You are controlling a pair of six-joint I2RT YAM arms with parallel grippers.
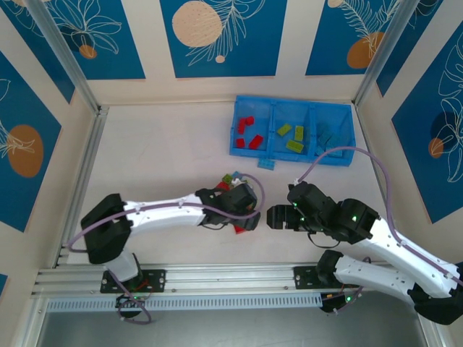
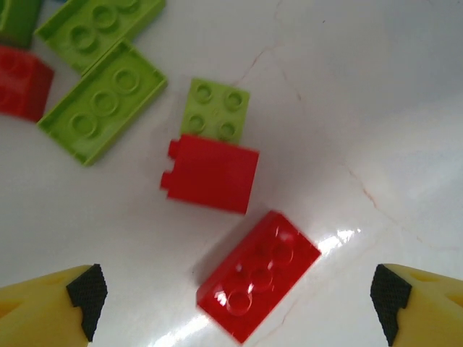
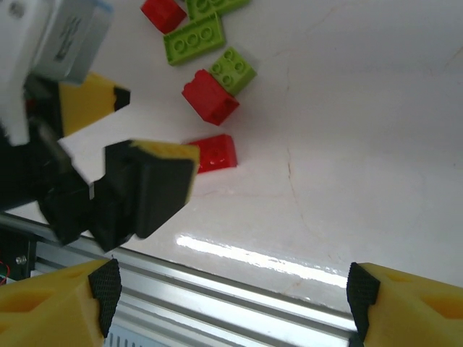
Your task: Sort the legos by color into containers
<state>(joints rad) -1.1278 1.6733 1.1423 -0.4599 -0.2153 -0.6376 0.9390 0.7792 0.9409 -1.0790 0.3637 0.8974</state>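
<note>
The long bright-blue plastic bin [image 1: 293,102] stands at the far side of the pale surface [image 1: 159,152]. Its three compartments hold red, lime green and light blue bricks, each colour apart. One light blue brick [image 1: 268,163] lies just in front of the bin. The other small plastic bricks [image 1: 230,179], red, green and one blue, lie in a loose group nearer to the arms than the bin, under the left end effector [image 2: 239,303].

This end effector is open and holds nothing. A red rectangular plastic brick [image 2: 258,275] lies studs-up between its fingers, but at an angle to them. I judge that grasping this brick comes next. Because of the angle, the closing fingers may twist the brick or push it out instead of clamping it. A second red brick [image 2: 211,173], lying on its side, is near and may be pushed too.

The right end effector [image 3: 233,289] is also open and empty. It hovers very near the left one, so the two may collide if both go for the same group.
</note>
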